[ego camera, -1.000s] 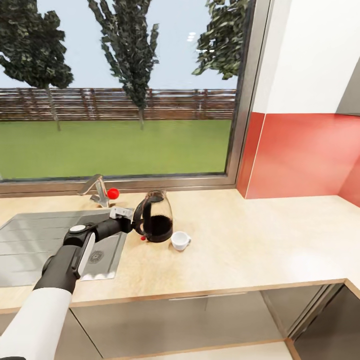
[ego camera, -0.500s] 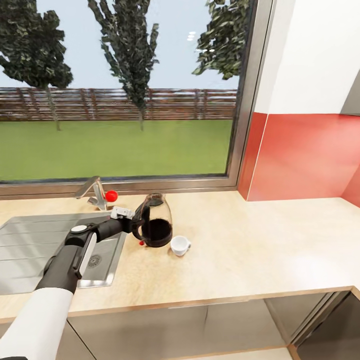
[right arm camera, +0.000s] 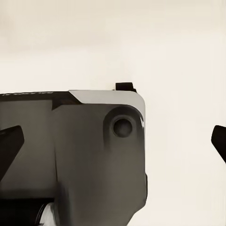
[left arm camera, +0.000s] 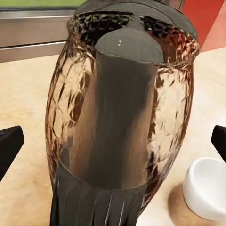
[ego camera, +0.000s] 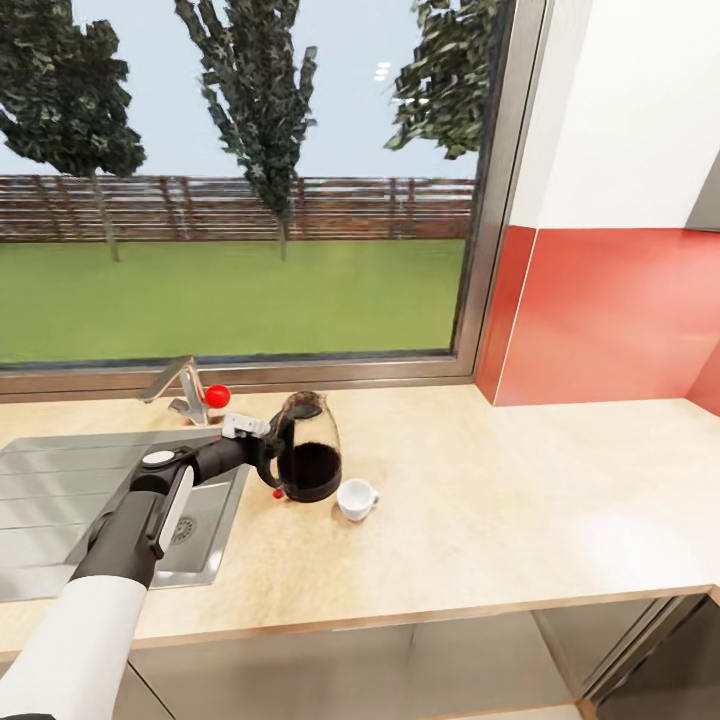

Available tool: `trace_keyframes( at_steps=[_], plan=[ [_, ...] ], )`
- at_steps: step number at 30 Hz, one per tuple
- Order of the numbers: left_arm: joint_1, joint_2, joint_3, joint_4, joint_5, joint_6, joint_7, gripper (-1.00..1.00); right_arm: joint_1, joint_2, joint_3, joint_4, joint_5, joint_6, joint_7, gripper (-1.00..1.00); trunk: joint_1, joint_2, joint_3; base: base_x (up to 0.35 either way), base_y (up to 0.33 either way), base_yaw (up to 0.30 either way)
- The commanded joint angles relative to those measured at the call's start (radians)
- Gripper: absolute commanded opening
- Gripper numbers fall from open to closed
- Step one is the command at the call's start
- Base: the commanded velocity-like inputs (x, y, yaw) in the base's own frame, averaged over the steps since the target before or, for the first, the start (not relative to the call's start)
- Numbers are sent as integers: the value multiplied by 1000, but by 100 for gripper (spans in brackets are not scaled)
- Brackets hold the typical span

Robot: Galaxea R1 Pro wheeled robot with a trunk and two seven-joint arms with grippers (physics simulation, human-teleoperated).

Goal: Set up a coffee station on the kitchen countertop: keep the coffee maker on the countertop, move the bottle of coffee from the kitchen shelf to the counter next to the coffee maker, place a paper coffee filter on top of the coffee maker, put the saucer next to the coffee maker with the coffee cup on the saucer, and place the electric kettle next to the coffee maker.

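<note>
Upright, rounded faceted-glass electric kettle (ego camera: 308, 447), handle toward left pincer (ego camera: 262, 447); pincer spread wide, fingers (left arm camera: 9, 146) apart from glass; worktop (ego camera: 500, 500).

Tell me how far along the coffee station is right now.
Done so far: the electric kettle and the coffee cup stand on the kitchen countertop, right of the sink. In hand: the left gripper is at the kettle's handle with its fingers spread wide in the wrist view, so no grip yet. Left: the cup sits on bare wood with no saucer under it, and no coffee maker stands beside them.
</note>
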Motion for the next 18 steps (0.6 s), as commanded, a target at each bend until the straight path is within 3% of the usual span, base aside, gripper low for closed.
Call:
trace_keyframes(
  at_steps=[1,7,8,18],
  plan=[
    [-1,0,2,-1,-6,5,-7,100,-1,0,8,1,-9,-3,-3,100,1,-2,-2,5,-2,0],
    [0,0,2,0,-5,3,-9,100,-1,0,8,1,-9,-3,-3,100,1,-2,-2,1,0,0],
    [0,0,2,0,-5,3,-10,-100,-1,0,8,1,-9,-3,-3,100,1,-2,-2,0,0,0],
    [1,0,2,0,-3,4,-10,-100,-1,0,8,1,-9,-3,-3,100,1,-2,-2,0,0,0]
  ],
)
